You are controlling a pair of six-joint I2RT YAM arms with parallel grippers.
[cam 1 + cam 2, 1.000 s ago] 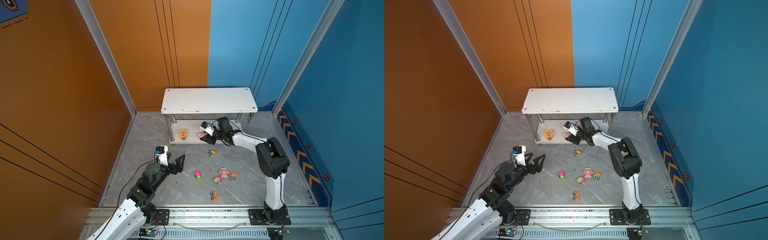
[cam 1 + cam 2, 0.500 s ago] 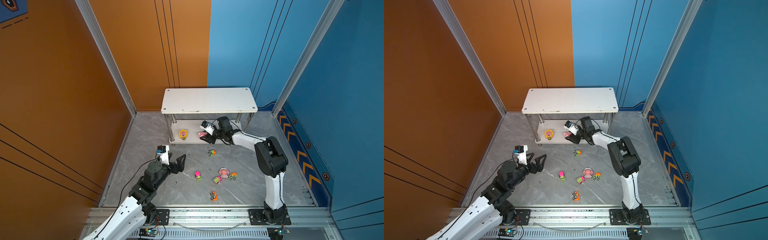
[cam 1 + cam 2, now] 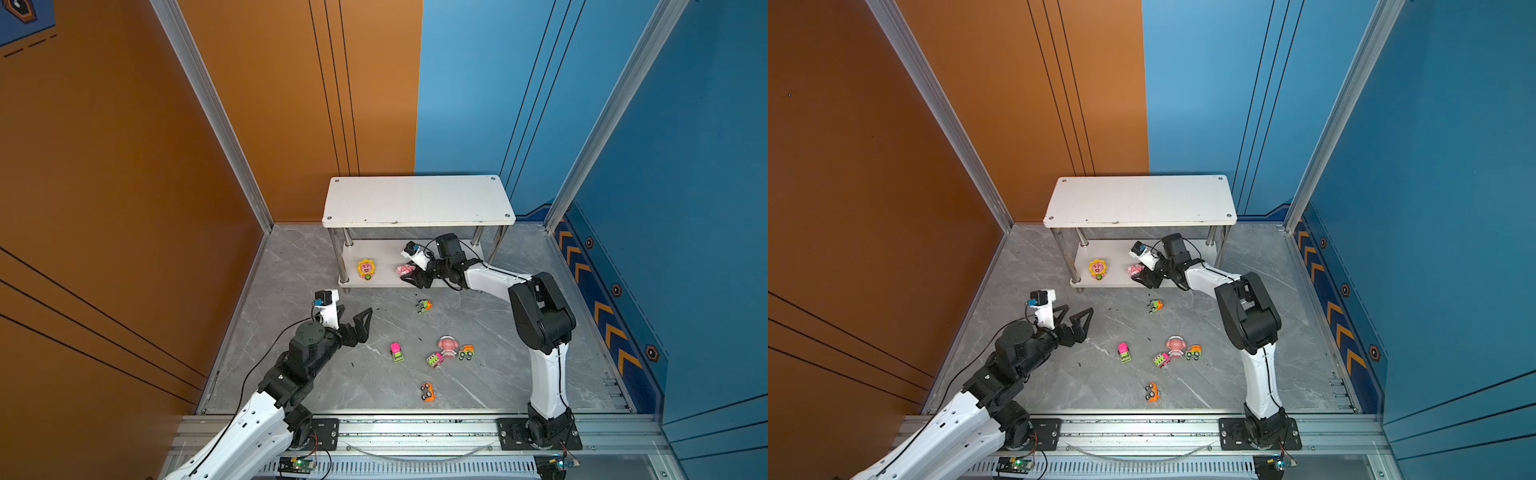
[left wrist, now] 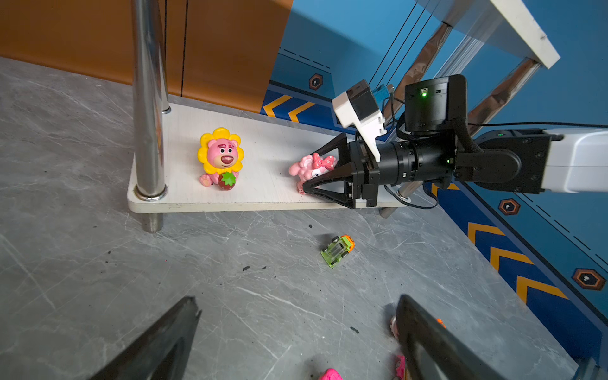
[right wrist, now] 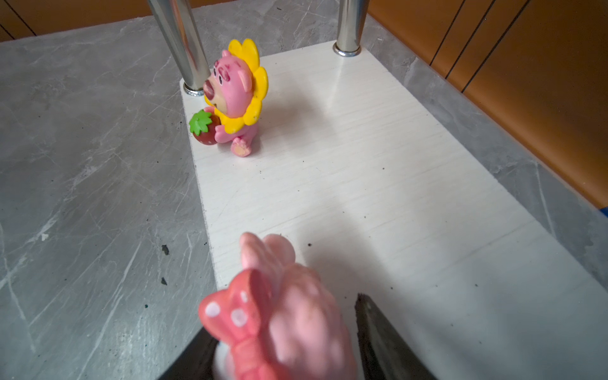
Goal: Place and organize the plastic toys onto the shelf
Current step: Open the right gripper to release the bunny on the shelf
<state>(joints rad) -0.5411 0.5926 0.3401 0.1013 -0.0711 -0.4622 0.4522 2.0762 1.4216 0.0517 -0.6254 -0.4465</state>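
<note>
**Right gripper point(image 4: 310, 172) parted astride bow figurine on lower board**

Logged jaws apart, one either side of the pink bow figurine point(image 5: 296, 312). Clear gap seen at one finger in the right wrist view; other finger close against the toy, contact not resolved. Figurine resting on the lower board point(image 4: 269, 144) of the shelf point(image 3: 417, 199), near the front edge. Judged as set down, grip let go or nearly so.

Beyond the fingertips, further along the same board: sunflower bear figurine point(image 4: 221, 154), upright, well apart from the bow figurine. Nothing seen on the upper board.

Noted left gripper point(image 3: 356, 309) spread wide, holding nothing, over the floor point(image 3: 299, 266), well apart from the right gripper.

Counted on floor, still to place:
- green car point(image 3: 424, 306), nearest, just off the board edge beside the right gripper
- further back toward the arm bases: pink-cab truck point(image 3: 397, 352), green-and-pink truck point(image 3: 434, 359), round-headed pink figurine point(image 3: 447, 345), orange-and-green car point(image 3: 466, 352), orange car point(image 3: 427, 391)

Tally: two of eight on shelf, six on floor. Estimated about a quarter done; ordering into rows not yet begun.
</note>
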